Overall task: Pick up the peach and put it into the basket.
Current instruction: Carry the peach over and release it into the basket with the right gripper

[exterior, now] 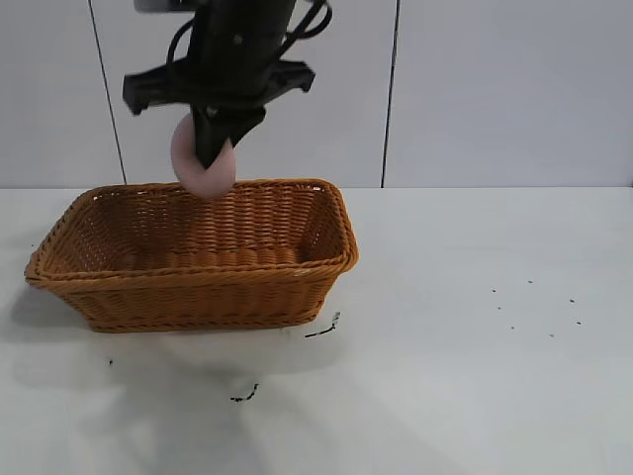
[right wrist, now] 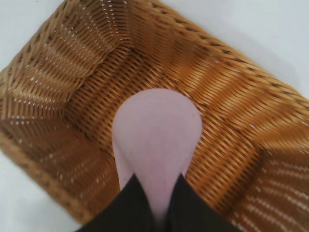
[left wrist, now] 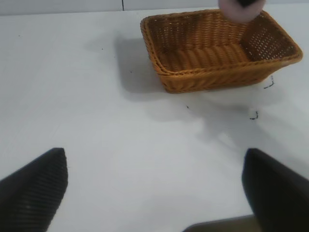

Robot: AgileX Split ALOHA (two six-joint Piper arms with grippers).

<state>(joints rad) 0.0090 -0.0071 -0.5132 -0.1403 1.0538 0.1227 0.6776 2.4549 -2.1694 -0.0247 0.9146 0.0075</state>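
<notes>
The dusty-pink peach (exterior: 204, 166) hangs in my right gripper (exterior: 212, 148) above the back part of the orange-brown wicker basket (exterior: 198, 269). In the right wrist view the gripper (right wrist: 155, 181) is shut on the peach (right wrist: 157, 135), with the basket's woven floor (right wrist: 231, 101) right below it. In the left wrist view my left gripper (left wrist: 153, 157) is open and empty, low over bare table and well away from the basket (left wrist: 212, 79). The peach (left wrist: 239, 12) shows over the basket's far end there.
The basket stands on a white table (exterior: 475, 327) with small black marks (exterior: 323, 330) near its front corner. A panelled wall (exterior: 495, 89) runs behind. The left arm does not show in the exterior view.
</notes>
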